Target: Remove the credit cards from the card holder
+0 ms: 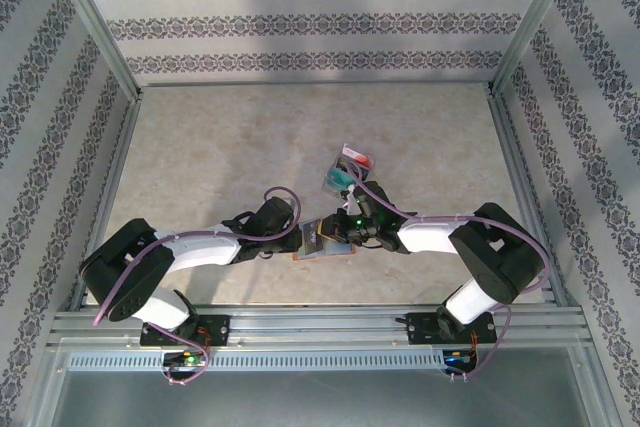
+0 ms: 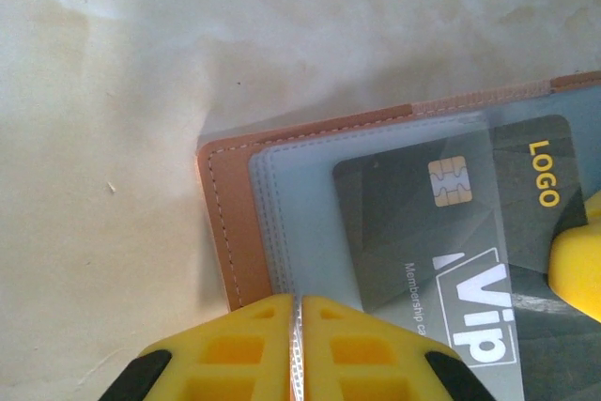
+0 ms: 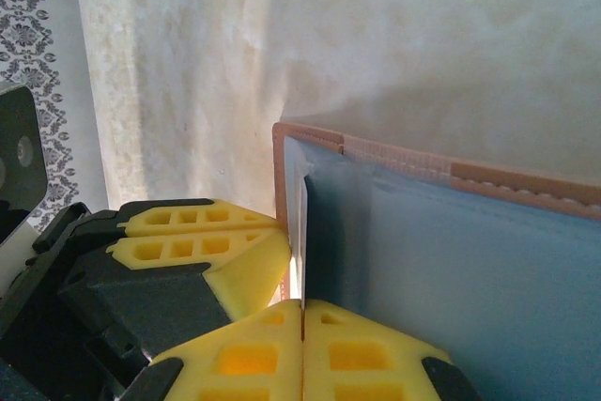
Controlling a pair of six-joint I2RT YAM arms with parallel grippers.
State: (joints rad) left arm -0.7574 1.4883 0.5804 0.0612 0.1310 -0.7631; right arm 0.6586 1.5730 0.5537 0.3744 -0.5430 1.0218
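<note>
Centrally, card holder [image 2: 230, 232] edge at left end effector [image 2: 296, 337]; open tabletop [image 2: 113, 91] beyond.

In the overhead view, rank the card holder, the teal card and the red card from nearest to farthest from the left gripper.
1. The card holder, right at the fingertips of the left gripper, near the table's front edge.
2. The teal card, farther up the table and slightly right.
3. The red card, just beyond the teal card, farther right.

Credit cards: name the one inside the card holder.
The dark VIP card with a gold chip, under the card holder's clear pocket; the teal card and red card lie outside.
</note>
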